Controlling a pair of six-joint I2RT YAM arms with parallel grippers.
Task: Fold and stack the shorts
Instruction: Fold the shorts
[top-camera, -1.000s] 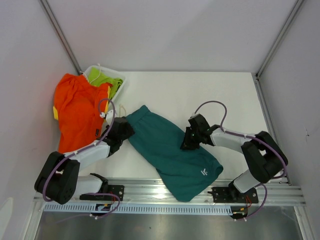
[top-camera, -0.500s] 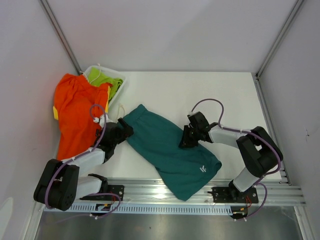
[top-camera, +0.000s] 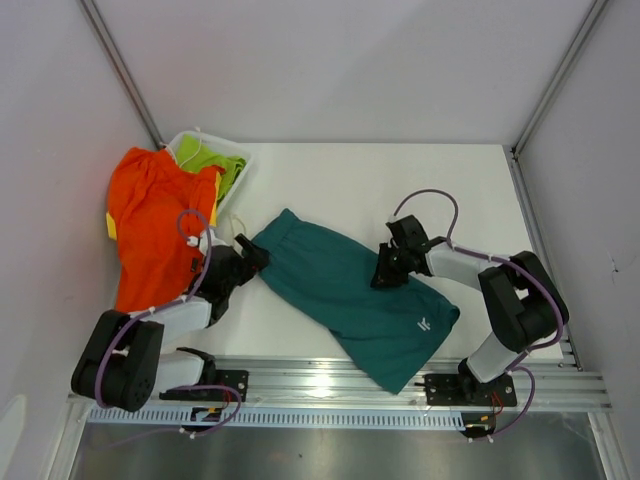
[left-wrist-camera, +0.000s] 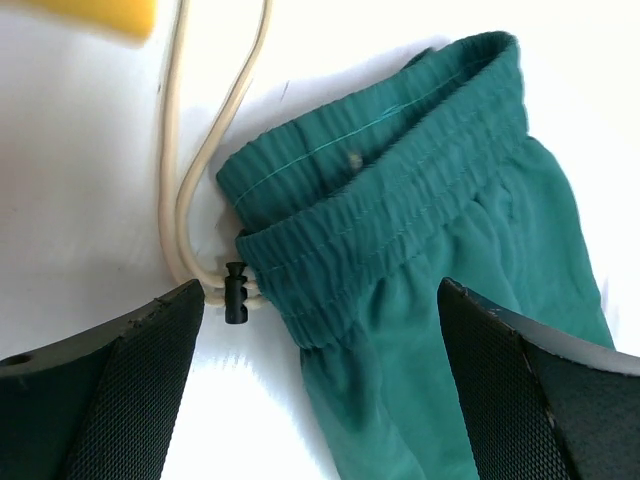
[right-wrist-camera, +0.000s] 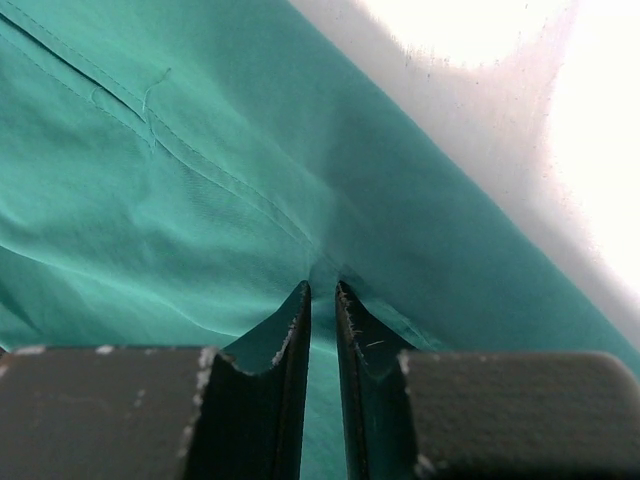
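Note:
The teal shorts (top-camera: 350, 290) lie flat and slanted across the table's near middle, waistband at upper left. My left gripper (top-camera: 247, 258) is open at the waistband corner (left-wrist-camera: 380, 190), its fingers (left-wrist-camera: 110, 370) wide apart over the cloth and the white drawstring (left-wrist-camera: 185, 200) with its black toggle. My right gripper (top-camera: 387, 272) is shut on a pinch of the teal cloth (right-wrist-camera: 200, 180) near the right edge of the shorts. The orange shorts (top-camera: 155, 225) lie spread at the far left.
A white bin (top-camera: 240, 158) at the back left holds lime-green cloth (top-camera: 205, 158). A yellow piece (top-camera: 110, 225) peeks from under the orange shorts. The metal rail (top-camera: 330, 385) runs along the near edge.
The right gripper has pulled its side of the teal shorts to the right, stretching them flatter and shifting the lower leg rightward. The left gripper stays at the waistband.

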